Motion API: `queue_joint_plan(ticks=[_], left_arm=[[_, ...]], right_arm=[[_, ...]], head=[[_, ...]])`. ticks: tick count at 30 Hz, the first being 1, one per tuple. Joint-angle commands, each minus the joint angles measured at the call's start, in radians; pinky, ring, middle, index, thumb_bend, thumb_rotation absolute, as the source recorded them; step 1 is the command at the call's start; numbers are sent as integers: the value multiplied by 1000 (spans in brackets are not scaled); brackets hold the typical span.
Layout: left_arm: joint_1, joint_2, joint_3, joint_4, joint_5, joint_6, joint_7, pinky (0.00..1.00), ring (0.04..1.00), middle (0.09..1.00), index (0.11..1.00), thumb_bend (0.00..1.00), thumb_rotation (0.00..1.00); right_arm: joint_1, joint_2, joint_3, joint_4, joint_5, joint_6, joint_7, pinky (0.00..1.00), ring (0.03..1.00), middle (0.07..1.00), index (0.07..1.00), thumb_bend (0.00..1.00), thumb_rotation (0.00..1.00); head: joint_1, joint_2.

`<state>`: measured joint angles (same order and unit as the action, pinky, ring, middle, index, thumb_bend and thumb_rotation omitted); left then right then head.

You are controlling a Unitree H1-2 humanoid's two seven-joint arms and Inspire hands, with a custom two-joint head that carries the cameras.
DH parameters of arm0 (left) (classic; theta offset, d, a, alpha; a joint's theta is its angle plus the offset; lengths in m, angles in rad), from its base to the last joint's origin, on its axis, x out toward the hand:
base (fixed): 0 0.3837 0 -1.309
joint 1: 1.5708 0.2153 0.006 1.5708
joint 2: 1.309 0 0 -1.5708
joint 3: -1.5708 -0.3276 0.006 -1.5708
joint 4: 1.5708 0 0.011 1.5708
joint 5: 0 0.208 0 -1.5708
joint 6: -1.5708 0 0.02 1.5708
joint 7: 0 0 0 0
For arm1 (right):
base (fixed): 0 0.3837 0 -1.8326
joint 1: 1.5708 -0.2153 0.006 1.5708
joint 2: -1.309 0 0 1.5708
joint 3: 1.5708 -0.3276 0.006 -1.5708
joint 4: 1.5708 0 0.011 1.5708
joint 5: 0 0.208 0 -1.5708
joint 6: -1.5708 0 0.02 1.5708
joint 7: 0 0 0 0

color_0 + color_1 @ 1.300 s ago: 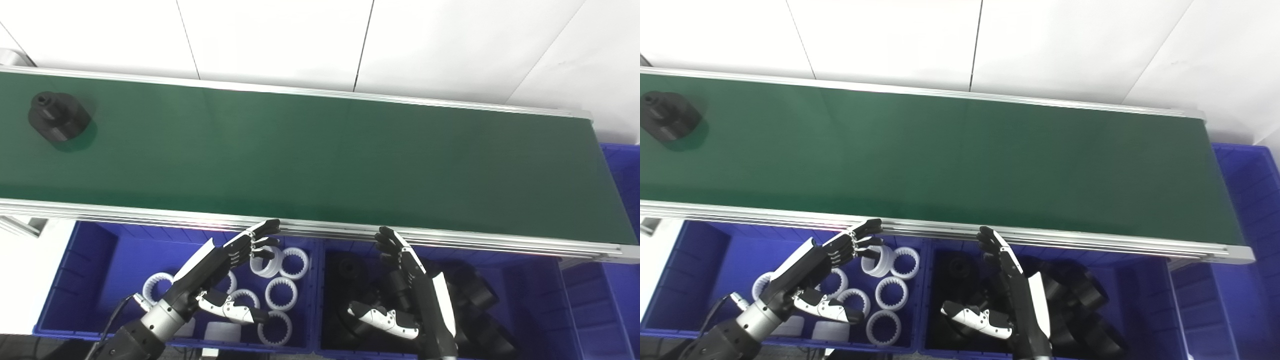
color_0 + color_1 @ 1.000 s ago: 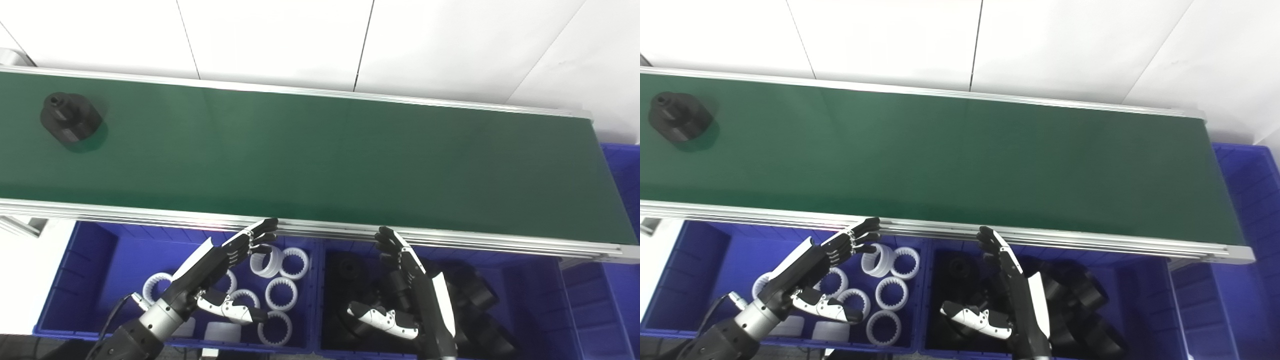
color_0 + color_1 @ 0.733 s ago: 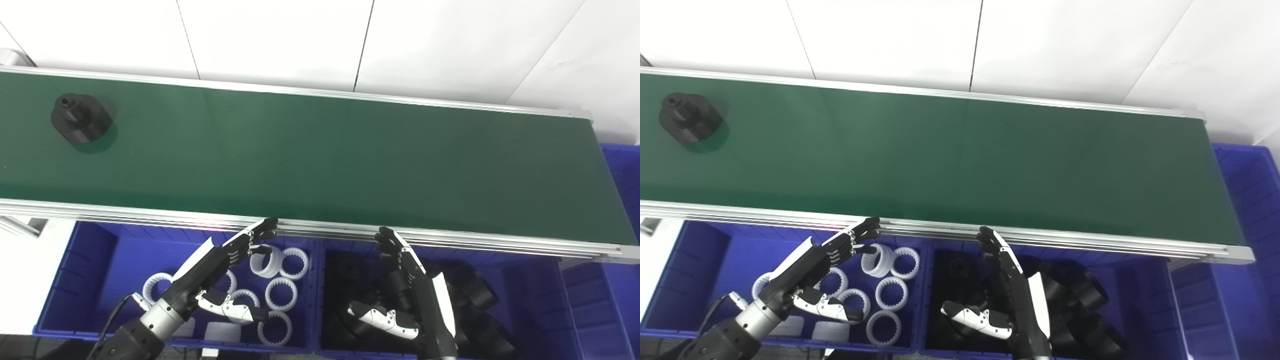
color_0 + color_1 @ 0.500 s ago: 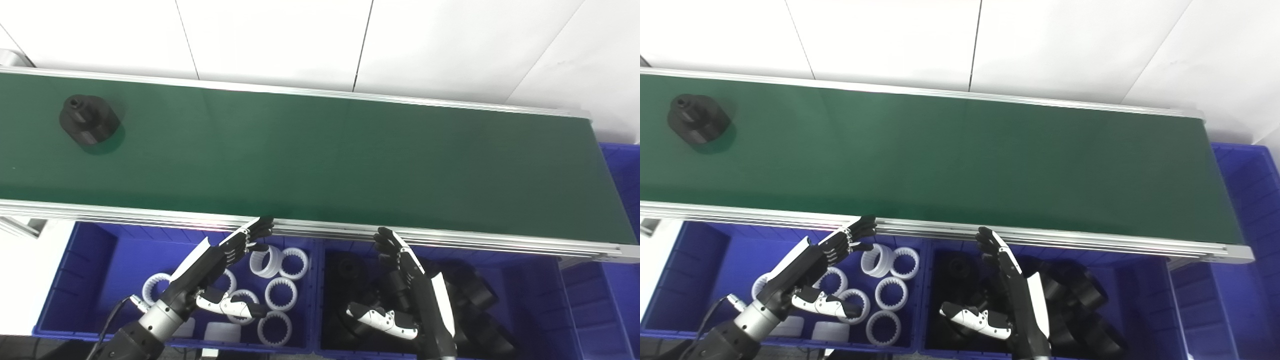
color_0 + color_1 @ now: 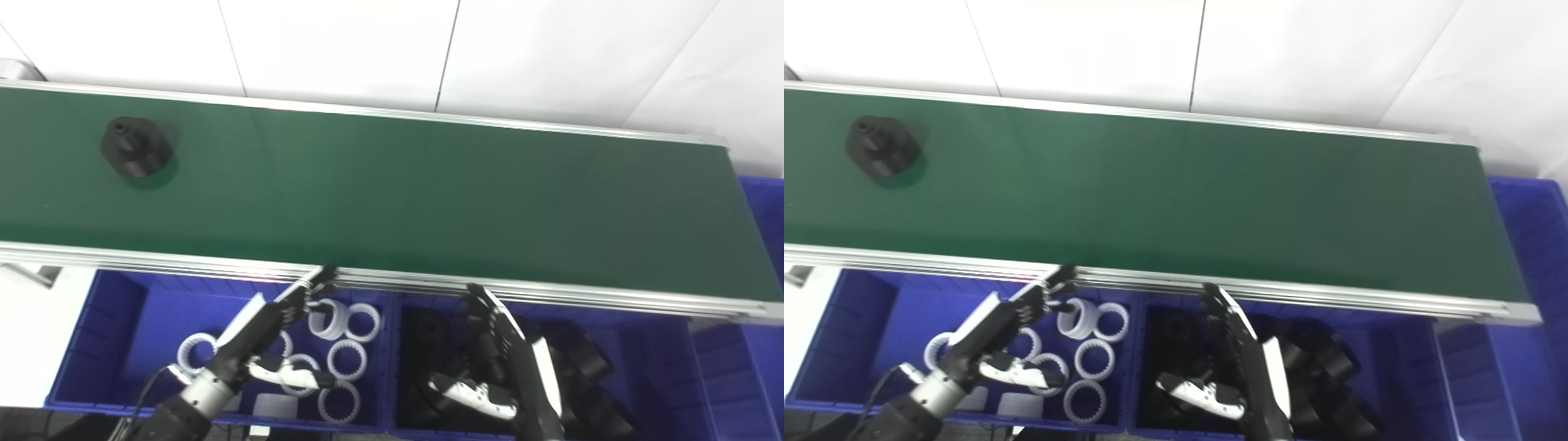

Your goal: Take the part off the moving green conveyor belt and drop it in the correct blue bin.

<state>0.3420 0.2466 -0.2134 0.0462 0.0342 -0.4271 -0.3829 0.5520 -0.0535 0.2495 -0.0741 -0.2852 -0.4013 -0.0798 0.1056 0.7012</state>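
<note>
One black part (image 5: 135, 147) rides the green belt (image 5: 392, 190), far left, well apart from both hands. It stands upright, its narrow collar on top, so its axis runs vertical. Two blue bins sit below the belt's near rail: the left bin (image 5: 110, 318) holds about seven white rings (image 5: 345, 359), the right bin (image 5: 667, 349) a heap of black parts, too dark to count. The left hand (image 5: 263, 331) and the right hand (image 5: 508, 361) hover over their bins, fingers spread, reaching toward the rail, holding nothing.
</note>
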Motion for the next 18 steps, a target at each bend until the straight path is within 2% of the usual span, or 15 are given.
queue_joint_plan(ticks=[1,5,7,9,13,14,18], left_arm=[[12,-15,-14,-17,39,-36,31,774,886,942,938,901,270],[-9,-10,-48,20,49,-43,60,779,870,929,916,899,229],[-20,-8,-71,38,71,-43,104,761,856,917,913,916,284],[-26,-12,-84,51,66,-43,124,757,853,912,906,926,276],[-35,-1,-115,59,81,-43,170,747,854,905,886,947,250],[-36,3,-122,60,84,-43,181,746,856,904,887,946,260],[-42,13,-143,72,70,-43,206,756,862,899,888,948,262]], right_arm=[[-2,-30,4,3,30,-68,-17,784,838,852,887,836,409],[-21,-59,27,34,33,-69,-62,784,836,846,883,834,399],[-24,-64,33,41,33,-68,-77,736,834,839,876,850,381],[-28,-69,39,50,35,-68,-89,728,833,838,876,855,382],[-35,-76,53,62,38,-68,-106,725,815,829,871,851,368],[-35,-76,54,62,40,-68,-105,655,819,829,867,857,361],[-36,-75,58,66,36,-68,-110,624,819,826,861,868,367]], head=[[36,-40],[65,-88],[65,-106],[62,-120],[53,-135],[53,-135],[47,-149]])
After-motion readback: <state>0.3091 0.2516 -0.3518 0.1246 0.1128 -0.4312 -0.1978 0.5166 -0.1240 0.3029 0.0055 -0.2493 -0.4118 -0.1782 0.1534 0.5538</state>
